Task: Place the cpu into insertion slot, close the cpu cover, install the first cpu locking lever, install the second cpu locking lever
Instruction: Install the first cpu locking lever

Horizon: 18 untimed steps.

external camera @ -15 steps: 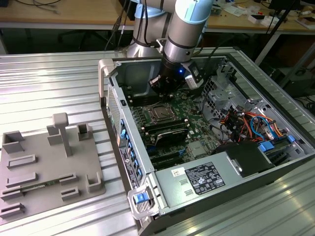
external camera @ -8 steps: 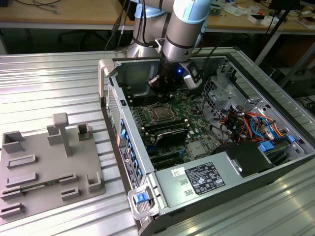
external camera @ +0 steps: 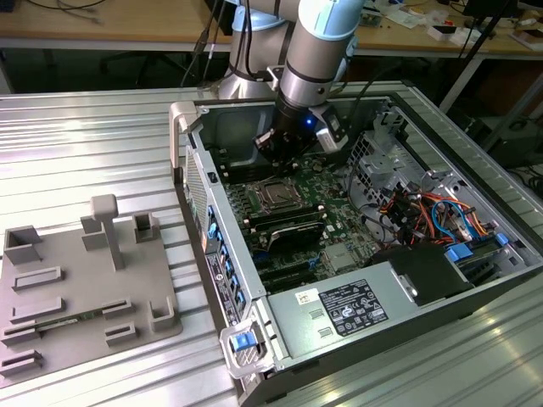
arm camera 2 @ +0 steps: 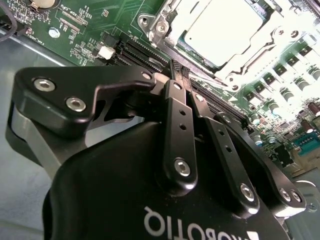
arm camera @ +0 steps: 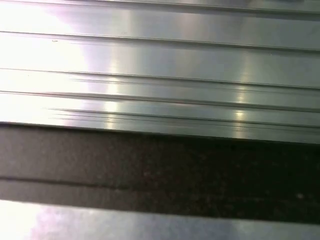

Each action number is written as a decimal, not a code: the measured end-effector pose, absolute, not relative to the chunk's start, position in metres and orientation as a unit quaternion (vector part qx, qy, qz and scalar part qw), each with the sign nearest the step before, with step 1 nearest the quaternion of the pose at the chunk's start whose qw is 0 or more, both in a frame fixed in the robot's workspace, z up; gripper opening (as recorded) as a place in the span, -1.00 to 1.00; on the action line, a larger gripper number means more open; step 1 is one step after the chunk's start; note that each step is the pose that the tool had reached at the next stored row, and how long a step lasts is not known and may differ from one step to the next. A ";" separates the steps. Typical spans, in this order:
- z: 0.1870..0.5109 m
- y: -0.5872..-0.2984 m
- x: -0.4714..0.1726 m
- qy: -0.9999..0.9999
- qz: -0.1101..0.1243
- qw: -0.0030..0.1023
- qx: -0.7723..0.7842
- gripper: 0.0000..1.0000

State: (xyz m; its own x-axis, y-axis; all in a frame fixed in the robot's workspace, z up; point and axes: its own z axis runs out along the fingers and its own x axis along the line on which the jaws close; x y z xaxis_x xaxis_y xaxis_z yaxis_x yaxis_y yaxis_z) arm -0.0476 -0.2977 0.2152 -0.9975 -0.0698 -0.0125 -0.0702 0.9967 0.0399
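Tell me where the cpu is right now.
The cpu sits in the socket on the green motherboard, framed by the cpu cover; in the second wrist view it lies just beyond the gripper.

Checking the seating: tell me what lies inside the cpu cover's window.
In the second wrist view, the cpu shows its silver top through the cpu cover frame. The insertion slot beneath is covered, so its pins cannot be seen.

ribbed metal surface (arm camera: 160, 65) beside dark band (arm camera: 160, 170)

Silver-topped cpu (arm camera 2: 226, 30) flat in insertion slot (external camera: 279, 194) (shiny cpu cover (arm camera 2: 252, 62) framing it)
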 end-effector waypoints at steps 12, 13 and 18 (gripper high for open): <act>0.212 -0.296 -0.046 0.999 0.020 0.006 -0.035 -0.79; 0.210 -0.296 -0.046 0.999 0.020 0.006 -0.035 -0.79; 0.208 -0.296 -0.045 0.999 0.020 0.005 -0.035 -0.79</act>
